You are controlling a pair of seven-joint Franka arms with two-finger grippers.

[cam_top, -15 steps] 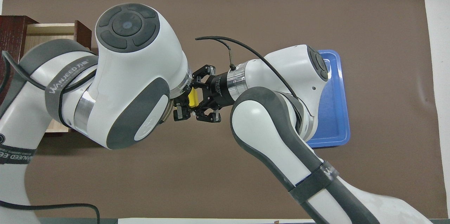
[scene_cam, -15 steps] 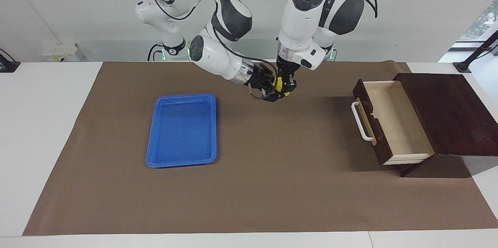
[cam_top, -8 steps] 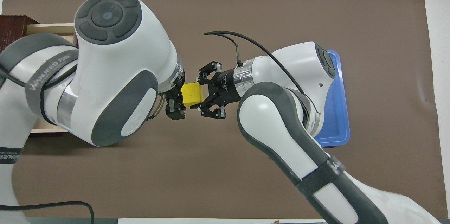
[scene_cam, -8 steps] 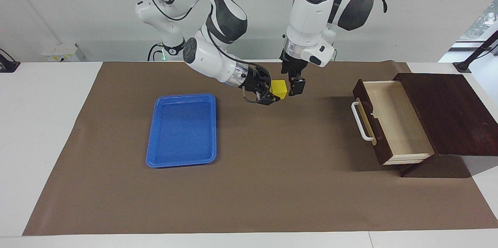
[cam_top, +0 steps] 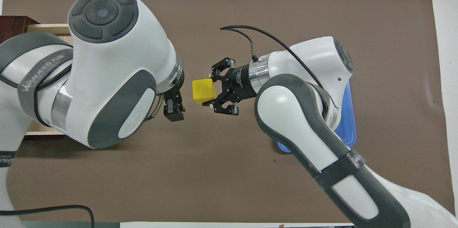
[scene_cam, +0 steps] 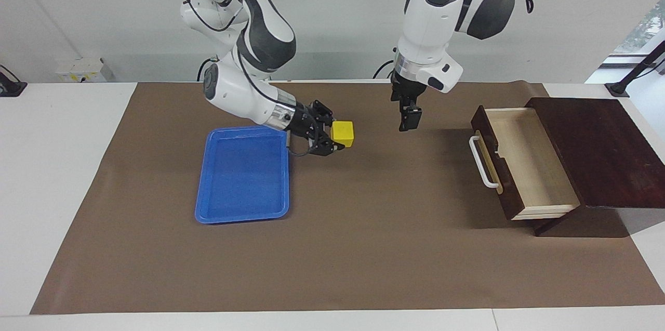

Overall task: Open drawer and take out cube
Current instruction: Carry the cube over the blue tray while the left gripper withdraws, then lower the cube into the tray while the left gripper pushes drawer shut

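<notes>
My right gripper [scene_cam: 332, 137] is shut on the small yellow cube [scene_cam: 343, 133] and holds it in the air over the brown mat, just beside the blue tray. The cube also shows in the overhead view [cam_top: 203, 90], in the right gripper [cam_top: 215, 90]. My left gripper [scene_cam: 408, 119] is open and empty, raised over the mat between the cube and the drawer; the overhead view shows it too [cam_top: 174, 109]. The dark wooden drawer [scene_cam: 524, 162] with its white handle [scene_cam: 482, 162] stands pulled out of its box [scene_cam: 597, 149]. Its pale interior is empty.
The blue tray [scene_cam: 243, 175] lies empty on the brown mat [scene_cam: 363, 248] toward the right arm's end of the table; my right arm covers most of it in the overhead view [cam_top: 350, 124]. The drawer box sits at the left arm's end.
The cube passed from my left gripper to my right one. The right gripper then carried it toward the blue tray. The left gripper let go and drew back toward the drawer.
</notes>
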